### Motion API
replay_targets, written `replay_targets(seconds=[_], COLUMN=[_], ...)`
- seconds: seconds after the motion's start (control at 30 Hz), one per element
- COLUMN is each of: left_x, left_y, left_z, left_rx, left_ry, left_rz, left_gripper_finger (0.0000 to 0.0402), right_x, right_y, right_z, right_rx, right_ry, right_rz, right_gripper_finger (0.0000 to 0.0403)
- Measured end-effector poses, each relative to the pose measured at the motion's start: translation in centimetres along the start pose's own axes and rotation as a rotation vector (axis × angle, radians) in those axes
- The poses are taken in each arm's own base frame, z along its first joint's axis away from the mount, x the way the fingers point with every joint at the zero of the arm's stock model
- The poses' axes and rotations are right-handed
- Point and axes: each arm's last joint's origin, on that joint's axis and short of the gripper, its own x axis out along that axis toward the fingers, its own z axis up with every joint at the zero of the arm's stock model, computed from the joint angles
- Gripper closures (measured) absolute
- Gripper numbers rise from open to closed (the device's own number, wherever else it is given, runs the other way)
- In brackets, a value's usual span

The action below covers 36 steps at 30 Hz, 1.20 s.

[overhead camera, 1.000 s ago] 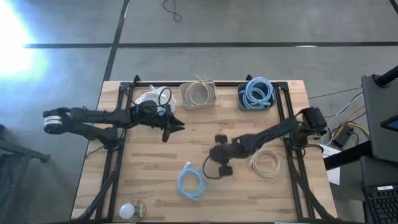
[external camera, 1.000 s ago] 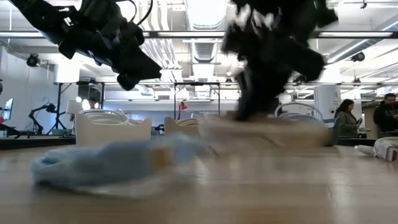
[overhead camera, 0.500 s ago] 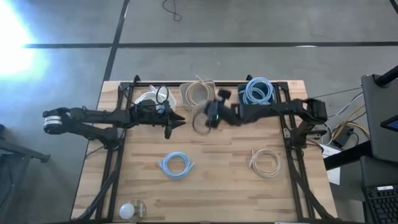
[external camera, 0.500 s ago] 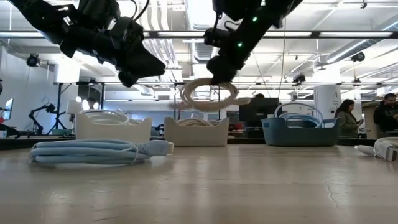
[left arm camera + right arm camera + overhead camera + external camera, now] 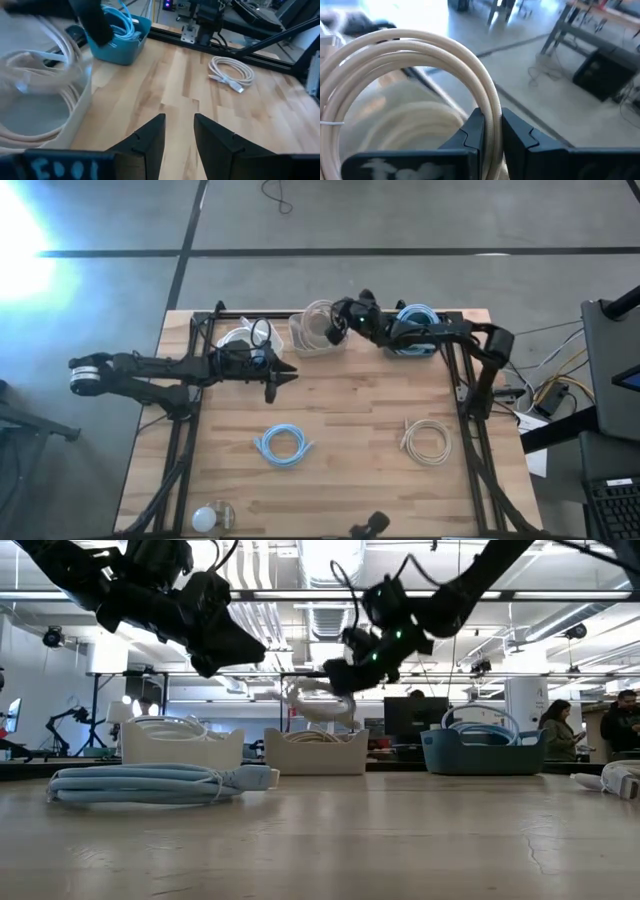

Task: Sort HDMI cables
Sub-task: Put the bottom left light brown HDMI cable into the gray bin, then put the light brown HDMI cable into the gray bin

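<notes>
Over the middle bin at the back of the surface, the right claw is clenched on a beige cable coil, hanging it above the beige ones already in there. I'd get the coil centred over the opening and lower it before letting go, so no loop catches the rim. The left claw hangs partly parted near the white bin, holding nothing. A light blue coil and another beige coil wait on the surface; the blue bin sits beside.
</notes>
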Motion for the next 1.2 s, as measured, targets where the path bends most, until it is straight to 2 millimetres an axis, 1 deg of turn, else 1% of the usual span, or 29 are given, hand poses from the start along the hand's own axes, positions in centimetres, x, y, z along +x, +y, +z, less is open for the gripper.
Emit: replay_targets(seconds=[0.17, 0.23, 0.3, 0.4, 0.43, 0.57, 0.73, 0.8, 0.87, 0.97, 1.07, 1.2], left_x=[0.0, 0.0, 0.0, 0.0, 0.0, 0.0, 0.0, 0.0, 0.0, 0.0, 0.0, 0.0], left_y=[0.1, 0.1, 0.1, 0.1, 0.1, 0.1, 0.1, 0.2, 0.2, 0.2, 0.2, 0.2], left_z=[0.0, 0.0, 0.0, 0.0, 0.0, 0.0, 0.0, -0.1, -0.2, -0.3, -0.3, -0.3], left_rx=[0.033, 0.049, 0.067, 0.081, 0.082, 0.082, 0.081, 0.076, 0.074, 0.072, 0.072, 0.067], left_ry=[-0.002, -0.003, -0.004, -0.006, -0.006, -0.007, 0.0, 0.008, 0.019, 0.025, 0.025, 0.025], left_rz=[0.022, 0.022, 0.023, 0.037, 0.038, 0.04, 0.04, 0.042, 0.043, 0.044, 0.044, 0.044], left_gripper_finger=[0.027, 0.027, 0.027, 0.027, 0.027, 0.027, 0.027, 0.027, 0.027, 0.027, 0.027, 0.027], right_x=[1.8, 2.3, 2.9, 3.7, 4.0, 5.2, 5.3, 4.9, 4.4, 2.9, 0.7, -3.1], right_y=[0.1, 0.1, 0.2, 0.4, 0.6, 1.3, 1.6, 1.8, 2.0, 2.6, 3.4, 4.4], right_z=[-2.2, -2.7, -2.5, -1.8, -1.9, -2.9, -2.3, -1.8, -0.9, 0.7, 1.9, 3.7], right_rx=[-0.016, -0.051, -0.09, -0.109, -0.113, -0.157, -0.126, -0.135, -0.143, -0.149, -0.171, -0.203], right_ry=[0.051, 0.054, 0.045, 0.027, 0.036, 0.143, 0.255, 0.287, 0.287, 0.272, 0.276, 0.292], right_rz=[-0.017, -0.061, -0.105, -0.115, -0.113, -0.092, -0.084, -0.077, -0.066, -0.045, -0.011, 0.044], right_gripper_finger=[0.0362, 0.0353, 0.0338, 0.0311, 0.0302, 0.0268, 0.0233, 0.0222, 0.0214, 0.0208, 0.0208, 0.0215])
